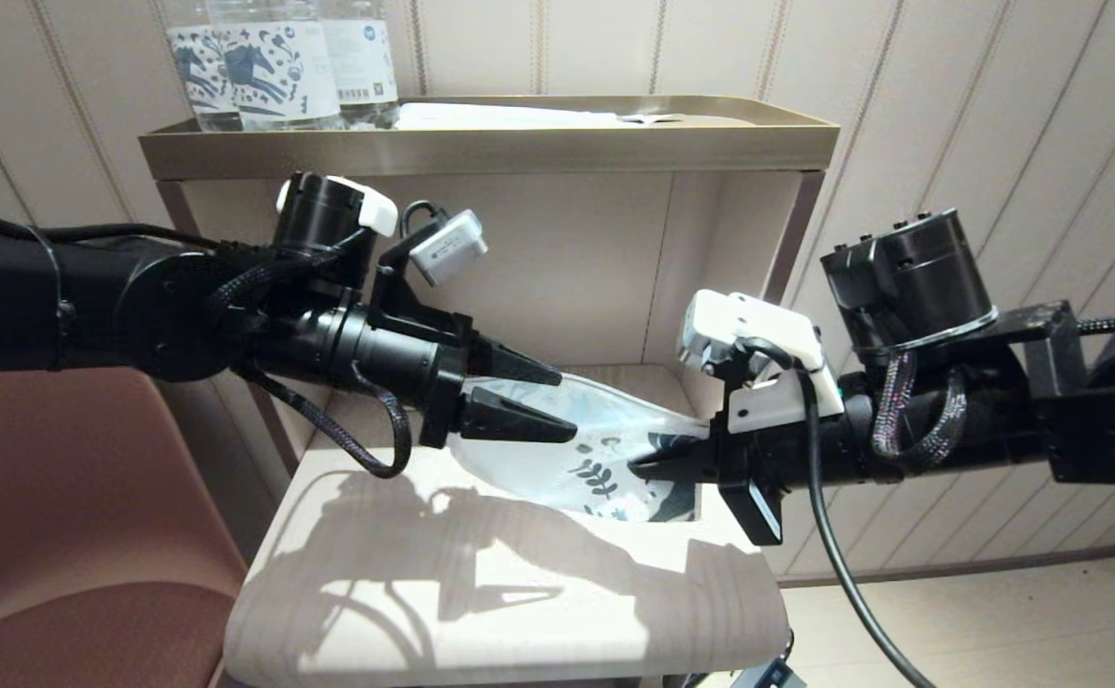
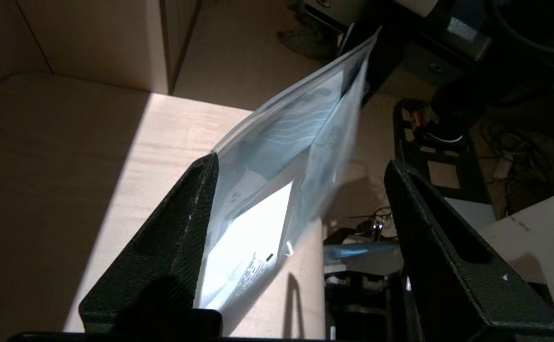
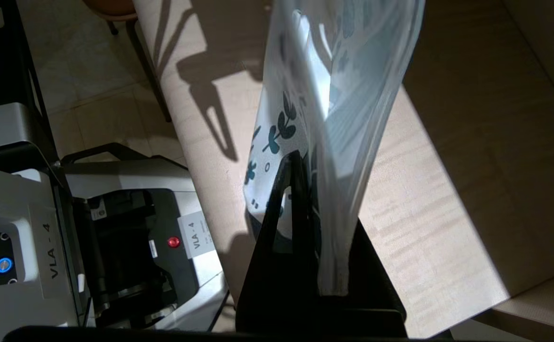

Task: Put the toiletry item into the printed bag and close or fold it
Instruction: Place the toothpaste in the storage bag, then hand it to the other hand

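Currently the printed bag [image 1: 595, 449] hangs in the air above the light wooden shelf [image 1: 481, 592], stretched between the two grippers. The right gripper [image 1: 648, 468] has its fingers pinched together on the floral-printed end, seen clearly in the right wrist view [image 3: 305, 199]. The left gripper [image 1: 557, 401] has its fingers spread wide; the bag's plain end lies against one finger [image 2: 182, 228], while the other finger stands apart from it with open room between. Below the bag the shelf surface is bare out to its rounded front edge. Printed water bottles [image 1: 270, 67] stand on the brass-rimmed upper tray [image 1: 481, 148]. I cannot make out the toiletry item.
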